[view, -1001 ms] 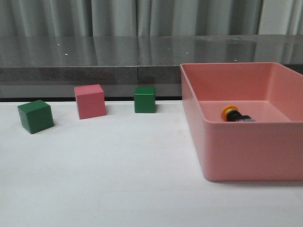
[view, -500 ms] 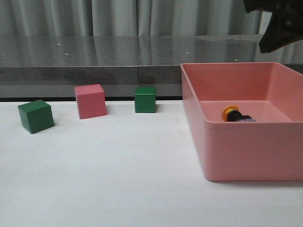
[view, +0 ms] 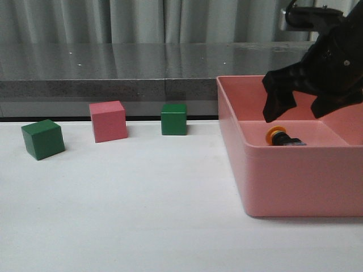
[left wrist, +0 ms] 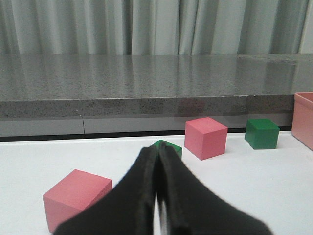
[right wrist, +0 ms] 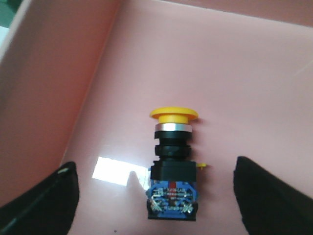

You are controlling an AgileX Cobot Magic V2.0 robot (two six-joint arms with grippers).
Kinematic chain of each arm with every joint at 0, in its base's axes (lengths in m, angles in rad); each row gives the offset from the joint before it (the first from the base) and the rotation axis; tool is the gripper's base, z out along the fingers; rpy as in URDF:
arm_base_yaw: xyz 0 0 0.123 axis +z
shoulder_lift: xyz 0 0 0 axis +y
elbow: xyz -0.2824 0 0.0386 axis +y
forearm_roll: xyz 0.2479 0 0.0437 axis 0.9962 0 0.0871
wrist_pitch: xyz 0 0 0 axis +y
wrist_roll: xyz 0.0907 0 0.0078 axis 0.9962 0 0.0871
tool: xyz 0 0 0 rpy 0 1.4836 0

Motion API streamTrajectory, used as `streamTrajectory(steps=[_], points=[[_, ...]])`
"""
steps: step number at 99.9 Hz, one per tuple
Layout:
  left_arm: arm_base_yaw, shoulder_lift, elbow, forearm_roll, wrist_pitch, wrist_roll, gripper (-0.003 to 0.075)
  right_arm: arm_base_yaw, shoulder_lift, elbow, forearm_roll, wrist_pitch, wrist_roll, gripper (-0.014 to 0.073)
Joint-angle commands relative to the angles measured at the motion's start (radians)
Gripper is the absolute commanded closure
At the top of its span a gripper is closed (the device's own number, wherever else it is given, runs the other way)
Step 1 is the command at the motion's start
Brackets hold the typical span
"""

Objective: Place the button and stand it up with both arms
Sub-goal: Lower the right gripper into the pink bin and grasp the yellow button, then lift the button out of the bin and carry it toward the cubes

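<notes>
The button (view: 282,137) lies on its side on the floor of the pink bin (view: 295,181), yellow cap pointing left and away from the front wall. In the right wrist view the button (right wrist: 173,164) shows its yellow cap, silver ring, black body and blue base block. My right gripper (view: 298,113) hangs open just above it inside the bin, and in its wrist view the right gripper (right wrist: 157,198) has one finger on each side of the base block, not touching. My left gripper (left wrist: 157,149) is shut and empty, well above the white table; the front view does not show it.
On the white table to the left of the bin stand a green cube (view: 42,139), a pink cube (view: 108,120) and a second green cube (view: 173,119). The left wrist view shows another pink cube (left wrist: 76,198) close by. A grey stone ledge (view: 113,68) runs behind.
The right arm has come down from the upper right into view and now hangs open over the button in the bin. The button and cubes have not moved.
</notes>
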Motion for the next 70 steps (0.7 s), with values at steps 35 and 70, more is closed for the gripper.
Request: streamTrajectory(steps=[35,70], points=[[0.002,-0.029,0.045,-0.009,-0.077,0.001,0.074,-0.001,0.127,-0.03,0.001,-0.12,-0.017,0.0144],[0.002,-0.029,0.045,-0.009,-0.077,0.001,0.074,0.0,0.027,-0.031,0.001,-0.109,-0.016,0.0549]])
